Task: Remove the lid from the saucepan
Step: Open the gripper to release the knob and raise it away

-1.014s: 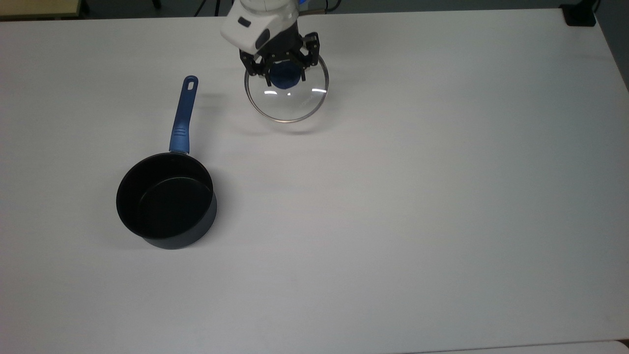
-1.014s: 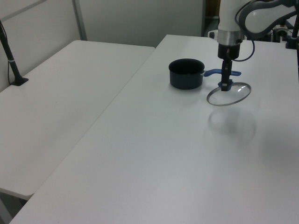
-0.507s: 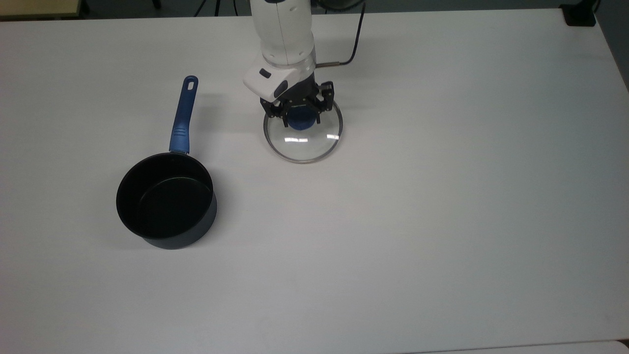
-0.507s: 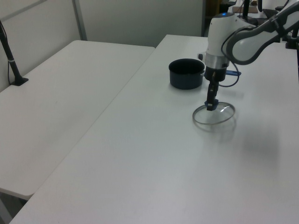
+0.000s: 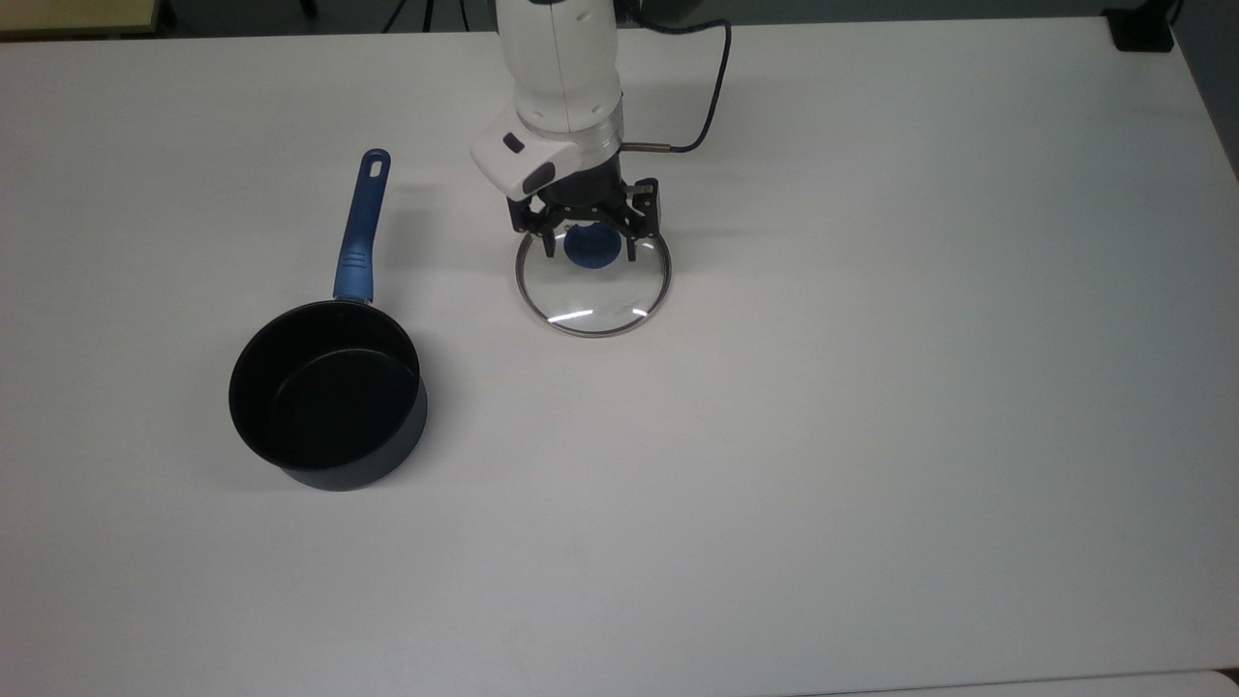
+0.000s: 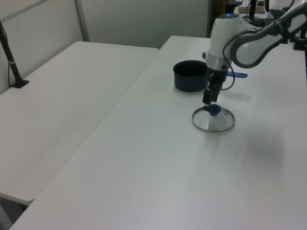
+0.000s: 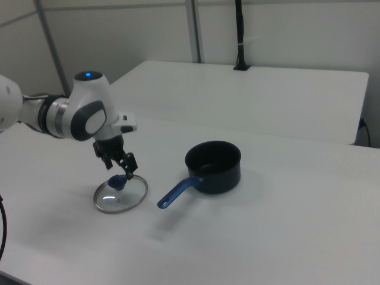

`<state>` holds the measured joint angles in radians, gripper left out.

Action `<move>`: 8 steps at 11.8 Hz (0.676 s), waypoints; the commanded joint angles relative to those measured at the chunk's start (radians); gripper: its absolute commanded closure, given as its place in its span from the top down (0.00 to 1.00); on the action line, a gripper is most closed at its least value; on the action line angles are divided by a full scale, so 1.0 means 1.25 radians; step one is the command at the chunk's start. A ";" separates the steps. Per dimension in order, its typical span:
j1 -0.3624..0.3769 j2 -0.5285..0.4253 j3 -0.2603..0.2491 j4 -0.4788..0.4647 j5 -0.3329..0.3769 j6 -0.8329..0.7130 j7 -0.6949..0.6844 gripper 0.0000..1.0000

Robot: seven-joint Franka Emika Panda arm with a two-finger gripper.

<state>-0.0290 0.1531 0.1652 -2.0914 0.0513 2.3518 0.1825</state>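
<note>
The glass lid has come down onto the table directly beneath the gripper, whose fingers appear spread just clear of its blue knob; the uncovered saucepan stands well apart, so the removal looks complete.

A large white table takes most of the top view. A second white table stands just beside it, on the left view's left, with a black pole clamped at its far left edge.
</note>
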 commanded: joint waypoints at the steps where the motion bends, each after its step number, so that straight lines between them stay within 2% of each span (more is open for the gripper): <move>1: -0.036 -0.082 0.004 0.129 -0.014 -0.238 0.043 1.00; 3: -0.058 -0.117 -0.017 0.269 -0.017 -0.470 0.034 1.00; 4: -0.055 -0.143 -0.054 0.300 -0.019 -0.537 0.026 1.00; 8: -0.003 -0.183 -0.199 0.342 -0.021 -0.567 0.021 1.00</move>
<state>-0.0961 -0.0709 0.0043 -1.6908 0.0431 1.6620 0.2107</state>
